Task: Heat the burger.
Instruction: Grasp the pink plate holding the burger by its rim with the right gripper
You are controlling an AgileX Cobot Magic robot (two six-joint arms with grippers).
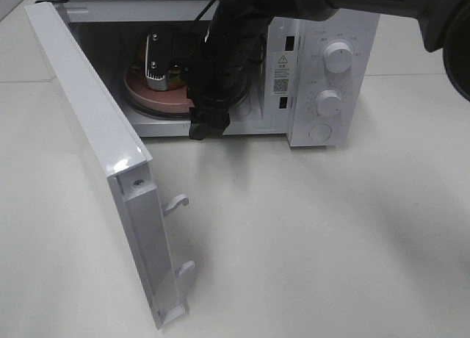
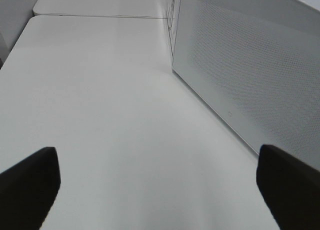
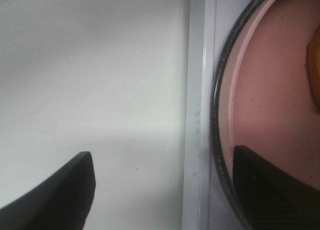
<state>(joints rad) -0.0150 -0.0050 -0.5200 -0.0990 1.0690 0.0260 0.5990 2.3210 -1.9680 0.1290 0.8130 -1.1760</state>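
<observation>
The burger (image 3: 316, 65) shows only as a tan-brown sliver on the round pink plate (image 3: 270, 90). The plate (image 1: 165, 99) rests on the glass turntable (image 3: 219, 105) inside the white microwave (image 1: 308, 29). In the exterior high view the right arm hides most of the burger. My right gripper (image 1: 209, 125) hangs open at the front sill of the oven. In the right wrist view, my right gripper (image 3: 160, 155) has one finger over the plate's edge and the other outside the sill, gripping nothing. My left gripper (image 2: 160, 190) is wide open and empty over the table, beside the door's outer face.
The microwave door (image 1: 88, 132) stands swung out toward the front left, latch hooks (image 1: 178, 203) pointing right. Two knobs (image 1: 338, 57) and a round button (image 1: 320, 131) sit on the control panel at the right. The white table (image 1: 316, 235) stretches in front.
</observation>
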